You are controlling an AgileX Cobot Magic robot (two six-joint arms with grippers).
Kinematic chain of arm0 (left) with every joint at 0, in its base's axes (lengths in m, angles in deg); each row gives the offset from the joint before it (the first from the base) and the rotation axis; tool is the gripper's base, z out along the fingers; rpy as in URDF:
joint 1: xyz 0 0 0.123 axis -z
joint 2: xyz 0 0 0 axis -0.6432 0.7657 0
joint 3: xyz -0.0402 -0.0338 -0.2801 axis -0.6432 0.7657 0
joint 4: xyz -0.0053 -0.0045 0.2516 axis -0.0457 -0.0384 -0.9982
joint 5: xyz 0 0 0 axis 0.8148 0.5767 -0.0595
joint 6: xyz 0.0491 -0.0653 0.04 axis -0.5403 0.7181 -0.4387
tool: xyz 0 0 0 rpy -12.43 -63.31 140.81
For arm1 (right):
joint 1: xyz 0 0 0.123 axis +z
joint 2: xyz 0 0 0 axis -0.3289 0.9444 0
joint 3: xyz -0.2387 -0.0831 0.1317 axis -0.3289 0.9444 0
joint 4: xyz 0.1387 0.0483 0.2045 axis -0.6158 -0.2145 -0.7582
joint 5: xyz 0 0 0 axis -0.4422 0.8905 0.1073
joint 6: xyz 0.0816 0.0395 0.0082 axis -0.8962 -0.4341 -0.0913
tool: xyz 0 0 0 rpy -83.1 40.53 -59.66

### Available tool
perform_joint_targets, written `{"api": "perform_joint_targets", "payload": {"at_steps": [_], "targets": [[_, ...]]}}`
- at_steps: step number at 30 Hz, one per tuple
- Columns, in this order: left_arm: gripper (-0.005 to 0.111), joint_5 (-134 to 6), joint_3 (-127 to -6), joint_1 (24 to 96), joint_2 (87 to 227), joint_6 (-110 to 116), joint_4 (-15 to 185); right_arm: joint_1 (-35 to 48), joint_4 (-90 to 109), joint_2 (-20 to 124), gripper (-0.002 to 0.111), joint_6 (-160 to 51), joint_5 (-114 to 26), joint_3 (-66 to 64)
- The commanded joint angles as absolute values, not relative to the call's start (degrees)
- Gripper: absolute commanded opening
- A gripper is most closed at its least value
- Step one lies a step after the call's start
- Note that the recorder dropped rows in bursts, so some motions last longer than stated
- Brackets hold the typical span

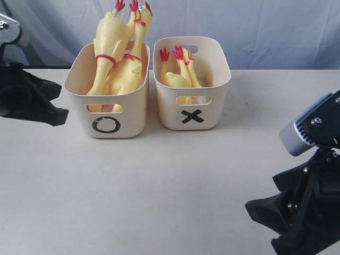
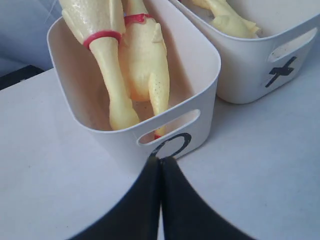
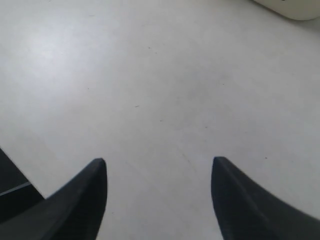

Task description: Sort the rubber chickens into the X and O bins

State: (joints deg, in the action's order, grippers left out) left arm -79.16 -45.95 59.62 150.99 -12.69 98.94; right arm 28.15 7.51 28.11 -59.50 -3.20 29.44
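Two larger yellow rubber chickens (image 1: 119, 50) (image 2: 135, 60) stand in the cream O bin (image 1: 103, 125) (image 2: 200, 75), one head-down and one head-up, red feet and a red comb sticking up above its rim. Two smaller chickens (image 1: 178, 74) (image 2: 227, 17) lie inside the X bin (image 1: 212, 111) (image 2: 250, 70) right beside it. My left gripper (image 1: 61, 114) (image 2: 161, 160) is shut with nothing in it, hovering at the left of the O bin, tips near the O mark. My right gripper (image 3: 157, 165) is open over bare table at the front right (image 1: 265, 212).
The white table (image 1: 170, 180) spreads out in front of both bins. A pale blue-grey curtain (image 1: 265, 26) hangs behind them. A corner of a bin (image 3: 295, 7) shows at the edge of the right wrist view.
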Motion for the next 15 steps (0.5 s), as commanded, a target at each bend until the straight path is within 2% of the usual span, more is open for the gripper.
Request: {"api": "perform_joint_targets", "payload": {"at_steps": [1, 8, 15], "targets": [[0.0, -78.3, -41.7, 59.6, 142.7, -10.9, 100.9, 28.2, 7.8, 27.8, 0.058, -59.5, -3.6, 29.6], [0.0, -77.5, -37.4, 59.6, 131.2, -6.6, 100.8, 28.3, 7.2, 25.4, 0.058, -59.5, -4.2, 29.6], [0.0, -74.4, -32.6, 59.6, 123.3, -5.2, 100.7, 15.4, 0.4, 17.9, 0.058, -59.5, -4.2, 29.6]]}}
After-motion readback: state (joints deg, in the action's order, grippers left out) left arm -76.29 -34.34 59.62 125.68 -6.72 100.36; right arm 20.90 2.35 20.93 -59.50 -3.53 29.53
